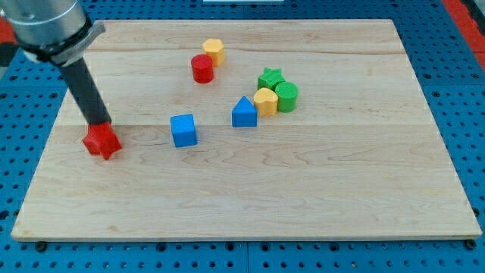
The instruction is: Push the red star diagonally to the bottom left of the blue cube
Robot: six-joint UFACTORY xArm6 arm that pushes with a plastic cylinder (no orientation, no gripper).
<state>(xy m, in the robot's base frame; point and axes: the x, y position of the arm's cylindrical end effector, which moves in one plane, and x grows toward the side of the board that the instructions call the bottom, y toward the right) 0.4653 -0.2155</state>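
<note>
Tabletop point(318, 197) of pale wood carries everything. Just right of centre, a green star point(270, 77), green cylinder point(287, 96), yellow block point(265, 100) and blue triangular block point(244, 112) huddle together; a red cylinder point(202, 68) and yellow hexagonal block point(214, 51) touch farther back. Blue cube point(183, 130) sits mid-board, nothing between it and the red star point(102, 140), well left. No hand exists: my tip point(98, 123) touches the star's far edge, holding nothing.

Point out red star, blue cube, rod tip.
red star point(102, 142), camera view, top face
blue cube point(183, 130), camera view, front face
my tip point(98, 123), camera view, rod's lower end, at the star's upper edge
</note>
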